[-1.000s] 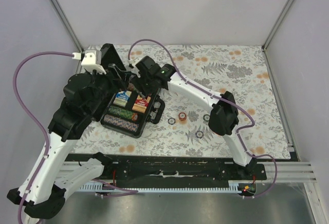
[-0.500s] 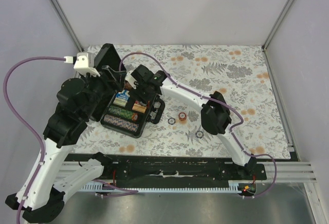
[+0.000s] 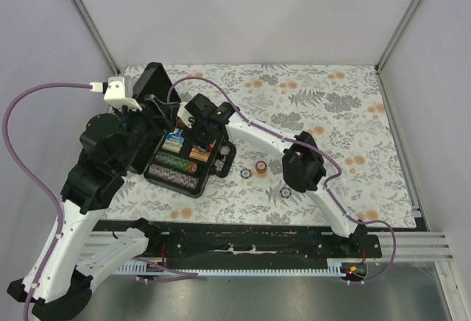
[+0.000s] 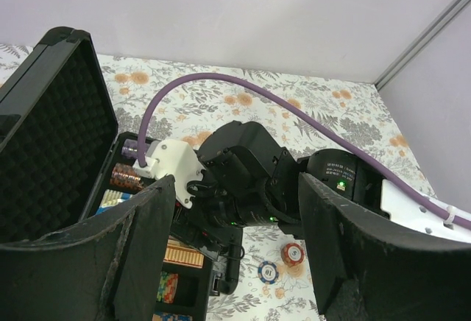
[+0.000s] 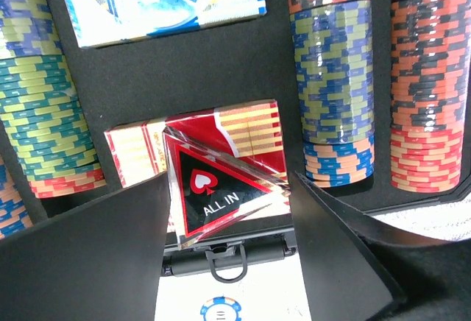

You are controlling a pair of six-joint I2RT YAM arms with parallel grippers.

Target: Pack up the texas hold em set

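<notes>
Currently the briefcase lies open left of centre on the table, its lid raised and rows of poker chips in its slots. The right gripper hangs over the tray, pinching the triangle marked ALL IN over the reddish card deck. The left gripper is spread and holds nothing, beside the lid. Loose chips lie on the table right of the case.
</notes>
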